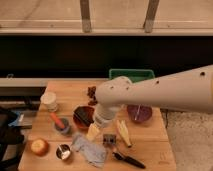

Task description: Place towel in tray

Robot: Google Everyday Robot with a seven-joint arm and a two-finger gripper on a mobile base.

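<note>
The towel (89, 149), a wrinkled pale grey-blue cloth, lies near the front edge of the wooden table (150, 142), left of centre. At the back of the table the green tray (131, 74) is partly covered by my big white arm. My gripper (108, 133) hangs over the middle of the table, just right of and above the towel. It is open, its two cream fingers (93, 131) spread wide. A small dark block (108, 139) sits on the table just right of the towel. Nothing is held.
An orange bowl (81, 116) is beside the left finger and a maroon bowl (139, 112) to the right. A black utensil (127, 159), a small metal cup (63, 151), a round fruit (39, 146), a grey bowl (61, 125) and a white cup (49, 100) also stand on the table.
</note>
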